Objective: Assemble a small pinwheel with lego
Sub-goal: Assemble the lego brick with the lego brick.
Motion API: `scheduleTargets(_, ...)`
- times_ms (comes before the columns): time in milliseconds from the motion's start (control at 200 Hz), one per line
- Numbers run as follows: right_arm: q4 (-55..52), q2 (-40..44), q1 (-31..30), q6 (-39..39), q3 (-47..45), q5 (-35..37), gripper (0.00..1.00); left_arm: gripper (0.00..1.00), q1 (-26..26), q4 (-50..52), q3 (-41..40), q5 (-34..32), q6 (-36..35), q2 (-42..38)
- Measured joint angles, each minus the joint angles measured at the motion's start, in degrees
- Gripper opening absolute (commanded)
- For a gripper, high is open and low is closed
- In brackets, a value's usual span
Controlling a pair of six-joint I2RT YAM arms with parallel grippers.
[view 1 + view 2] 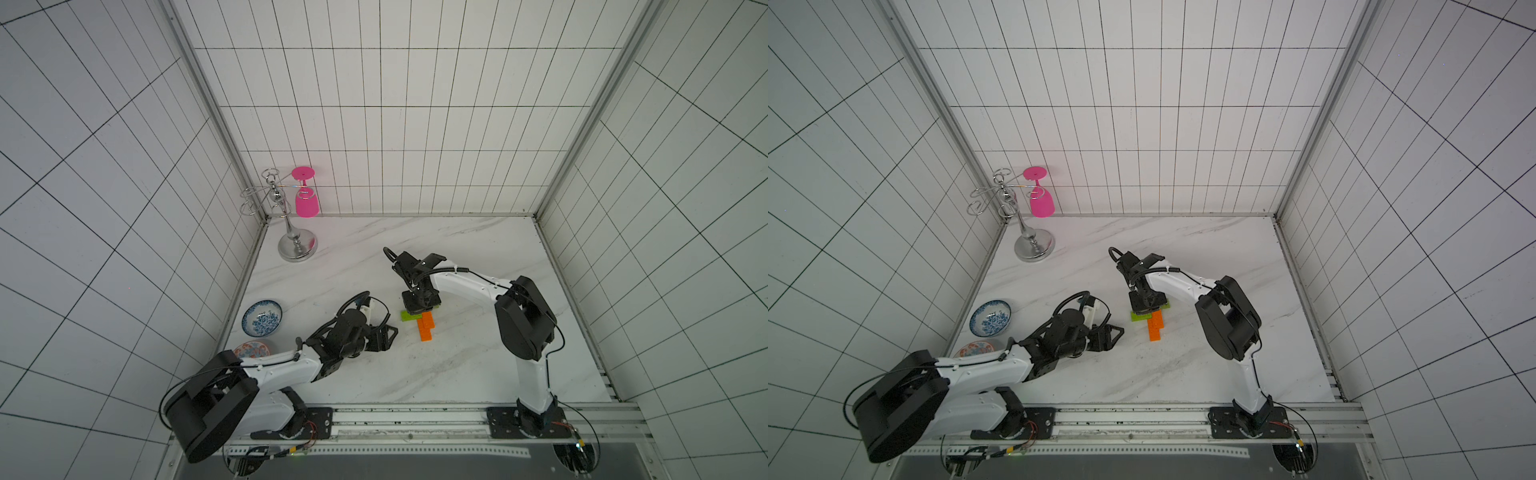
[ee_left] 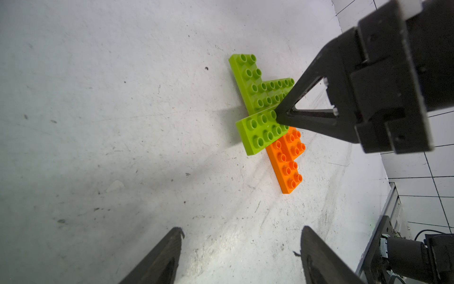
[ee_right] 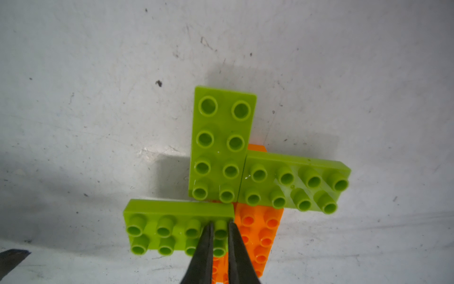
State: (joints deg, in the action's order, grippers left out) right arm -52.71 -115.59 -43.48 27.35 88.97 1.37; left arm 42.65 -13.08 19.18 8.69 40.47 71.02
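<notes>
Right gripper (image 3: 220, 224): jaws almost closed, pinched on end studs of nearest lime-green brick (image 3: 172, 228). Pinwheel (image 3: 222, 152) laid flat directly beneath tips; orange stem (image 3: 260, 228) seated under bricks. Left gripper (image 2: 242, 228): held wide, empty; pinwheel located well ahead.

A chrome glass rack (image 1: 297, 246) stands in the far left corner of the white marble surface (image 1: 478, 365), with a pink wine glass (image 1: 306, 203) hanging upside down from it. A blue-and-white bowl (image 1: 262, 318) sits near the left edge, and a red-patterned dish (image 1: 250, 349), partly hidden, sits just beside it.
</notes>
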Motion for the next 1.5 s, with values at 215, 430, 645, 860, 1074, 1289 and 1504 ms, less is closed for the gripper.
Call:
scheduleTargets(215,0.24,-0.2,0.0,0.0,0.0,0.0,0.14,0.77,0.0,-0.02,0.0,0.0,0.0,0.0)
scheduleTargets(430,0.28,-0.39,0.0,0.0,0.0,0.04,0.13,0.77,0.0,-0.02,0.0,0.0,0.0,0.0)
scheduleTargets(645,0.31,-0.5,0.0,0.02,0.0,0.11,0.11,0.77,0.0,0.0,0.0,0.0,0.0,-0.02)
scheduleTargets(860,0.83,-0.37,0.0,0.02,-1.05,0.31,0.11,0.77,0.0,0.0,0.0,0.0,0.0,-0.02)
scheduleTargets(1074,2.75,-0.28,0.0,0.17,-2.73,0.94,0.11,0.77,0.0,-0.02,0.11,0.0,0.0,-0.02)
scheduleTargets(1289,2.82,-0.37,0.0,0.26,-2.78,1.01,0.11,0.77,0.0,0.0,0.11,0.02,0.0,-0.02)
scheduleTargets(1504,2.82,-0.31,0.0,0.31,-2.78,0.96,0.15,0.78,0.0,0.52,0.11,-0.15,-0.04,-1.03)
